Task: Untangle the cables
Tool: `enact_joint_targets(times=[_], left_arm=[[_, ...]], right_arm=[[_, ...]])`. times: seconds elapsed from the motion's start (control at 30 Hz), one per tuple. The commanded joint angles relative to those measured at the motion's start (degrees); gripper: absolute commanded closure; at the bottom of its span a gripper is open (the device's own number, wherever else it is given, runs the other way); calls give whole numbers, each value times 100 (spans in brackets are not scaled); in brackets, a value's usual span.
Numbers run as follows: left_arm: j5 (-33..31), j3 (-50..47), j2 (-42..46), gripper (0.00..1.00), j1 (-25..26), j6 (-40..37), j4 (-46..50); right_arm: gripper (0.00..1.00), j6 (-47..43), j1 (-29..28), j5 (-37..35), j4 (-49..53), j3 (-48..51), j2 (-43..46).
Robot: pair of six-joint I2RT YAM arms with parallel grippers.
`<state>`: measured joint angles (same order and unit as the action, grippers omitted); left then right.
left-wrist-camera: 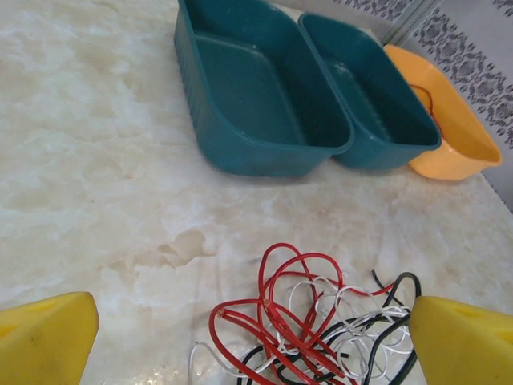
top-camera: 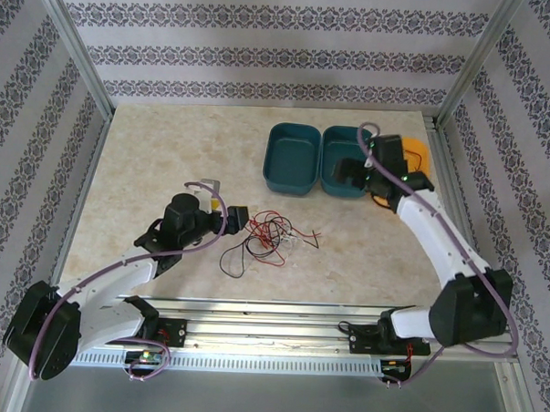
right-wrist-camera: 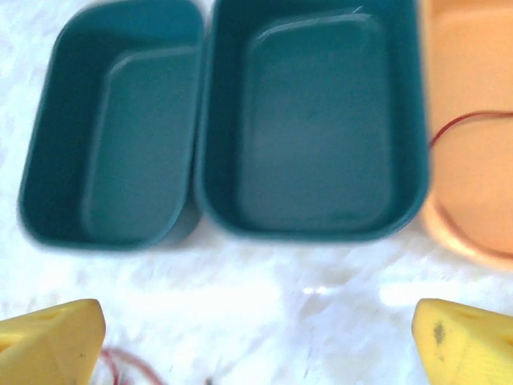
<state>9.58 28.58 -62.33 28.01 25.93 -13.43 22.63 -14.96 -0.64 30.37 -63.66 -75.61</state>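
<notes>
The cables lie as a loose red, black and white tangle in the middle of the table. In the left wrist view the cables sit on the table between my wide-apart yellow fingers. My left gripper is open at the tangle's left edge, and nothing is pinched in the left gripper. My right gripper hovers by the right teal bin. The right gripper is open and empty. One red cable lies in the orange bin.
Two teal bins, the left and the right, stand side by side at the back. The orange bin is to their right. Metal frame posts and patterned walls ring the table. A rail runs along the near edge.
</notes>
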Motion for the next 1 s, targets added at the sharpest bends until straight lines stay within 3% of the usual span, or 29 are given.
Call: enact_joint_targets(times=[0.0, 0.3, 0.53, 0.97], left_arm=[[204, 291, -260, 1, -28, 167, 423], [275, 260, -770, 1, -15, 871, 373], [258, 208, -819, 10, 128, 1048, 845], [161, 56, -1380, 21, 317, 1256, 563]], right_arm=[[2, 346, -614, -681, -20, 470, 571], [2, 1432, -2107, -1357, -372, 1755, 1386], [2, 1759, -2814, -1559, -434, 1924, 1337], [2, 2032, -3312, -1702, -738, 1921, 806]])
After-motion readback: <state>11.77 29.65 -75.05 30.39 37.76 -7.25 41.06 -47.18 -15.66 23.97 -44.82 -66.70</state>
